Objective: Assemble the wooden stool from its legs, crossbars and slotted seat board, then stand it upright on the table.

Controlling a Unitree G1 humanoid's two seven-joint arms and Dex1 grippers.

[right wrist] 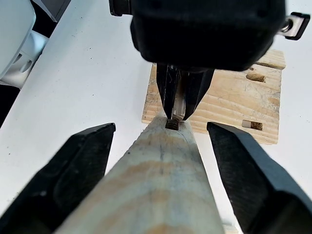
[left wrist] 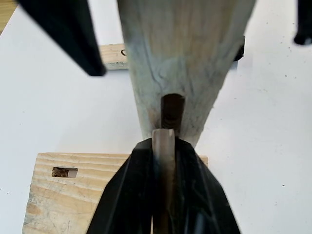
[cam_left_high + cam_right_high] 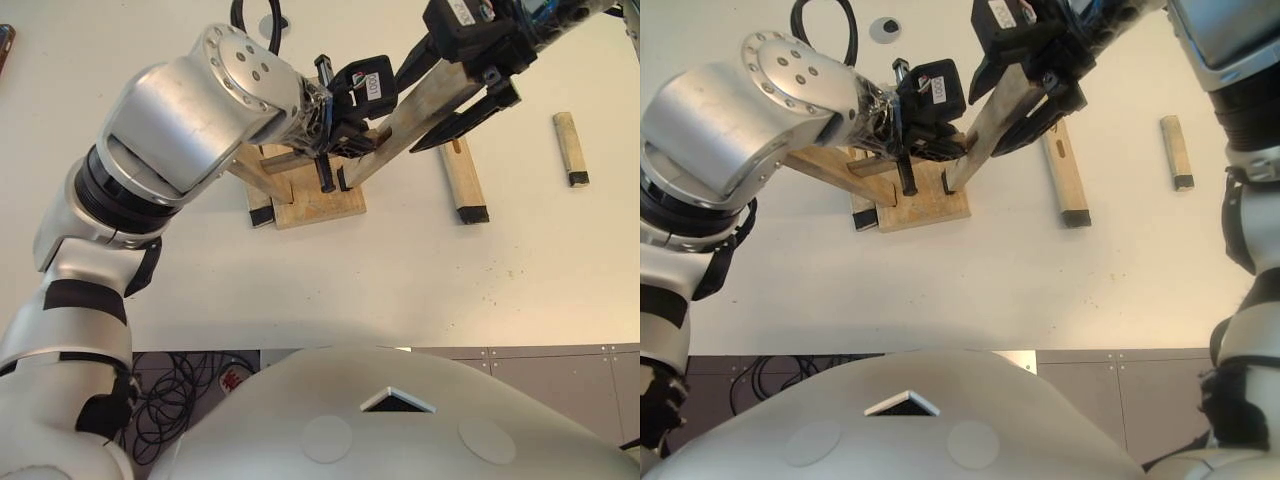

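Your white table [image 3: 400, 280] carries the slotted seat board [image 3: 320, 205] flat, well back from the near edge, with another leg [image 3: 250, 175] at its left side. Your left gripper [image 2: 164, 146] is clamped on a crossbar [image 2: 164, 165], its tip at the hole in the tilted leg [image 3: 420, 110]. Your right gripper [image 1: 161, 131] is open around that leg, lower end at the board. A loose leg [image 3: 465, 180] and a short piece [image 3: 571, 150] lie toward the right edge.

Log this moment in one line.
left hand: shut on crossbar, tip at hole in leg | right hand: open around tilted leg | leg lower end: over seat board
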